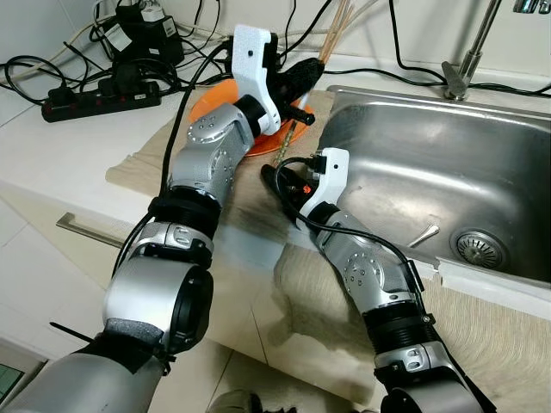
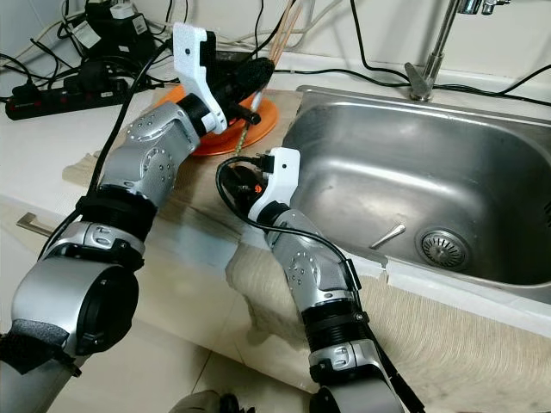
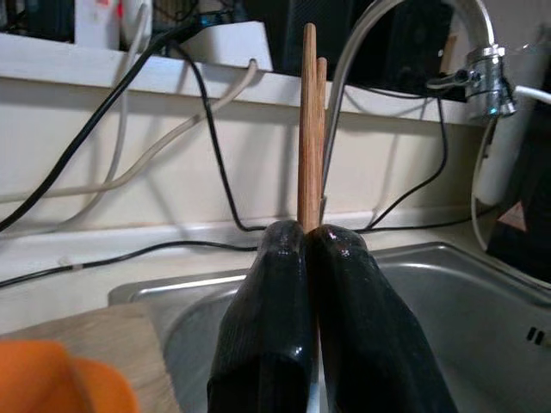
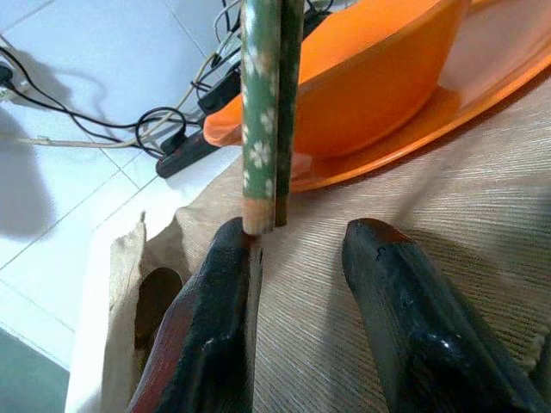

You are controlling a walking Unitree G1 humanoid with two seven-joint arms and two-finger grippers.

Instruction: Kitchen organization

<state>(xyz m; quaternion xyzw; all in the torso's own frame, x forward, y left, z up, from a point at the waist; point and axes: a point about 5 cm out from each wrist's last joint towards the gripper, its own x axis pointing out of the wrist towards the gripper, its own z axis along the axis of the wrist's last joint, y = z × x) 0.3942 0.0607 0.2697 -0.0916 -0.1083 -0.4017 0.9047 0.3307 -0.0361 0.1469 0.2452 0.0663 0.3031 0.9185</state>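
Observation:
My left gripper [image 1: 303, 76] is shut on a pair of wooden chopsticks [image 3: 308, 129], holding them tilted over the orange bowl [image 4: 362, 77] and its orange plate [image 1: 205, 105]. Their long bare ends rise toward the wall, and their green flowered lower ends [image 4: 267, 112] hang just above the beige cloth [image 4: 344, 344]. My right gripper [image 4: 301, 241] rests low on that cloth beside the plate, open, with one finger [image 4: 219, 284] right under the chopstick tips and nothing between the two.
A steel sink [image 1: 482, 146] lies to the right, with a small utensil [image 1: 424, 235] by its drain [image 1: 478, 248] and a faucet [image 1: 469, 52] behind. A black power strip [image 1: 99, 95] and several cables crowd the back left counter.

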